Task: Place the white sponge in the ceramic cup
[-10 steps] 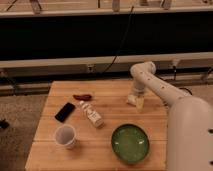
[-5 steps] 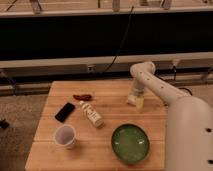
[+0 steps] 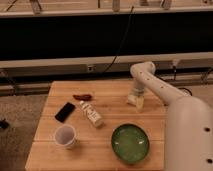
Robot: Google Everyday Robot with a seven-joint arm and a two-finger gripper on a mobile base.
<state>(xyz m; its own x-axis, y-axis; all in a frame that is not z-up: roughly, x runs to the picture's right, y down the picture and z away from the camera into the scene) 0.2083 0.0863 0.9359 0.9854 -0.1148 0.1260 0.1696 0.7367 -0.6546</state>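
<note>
I'm holding gripper (image 3: 135, 95) low at white sponge (image 3: 136, 103), far-right of table (image 3: 112, 107), lining up pickup. Clenched or released: cannot tell. Ceramic cup (image 3: 65, 135) waiting upright, well apart, front-left.

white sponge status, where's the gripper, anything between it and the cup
Gripper at the white sponge, right side of table. Sponge not in ceramic cup, front left. In the way: white bottle lying between them.
</note>
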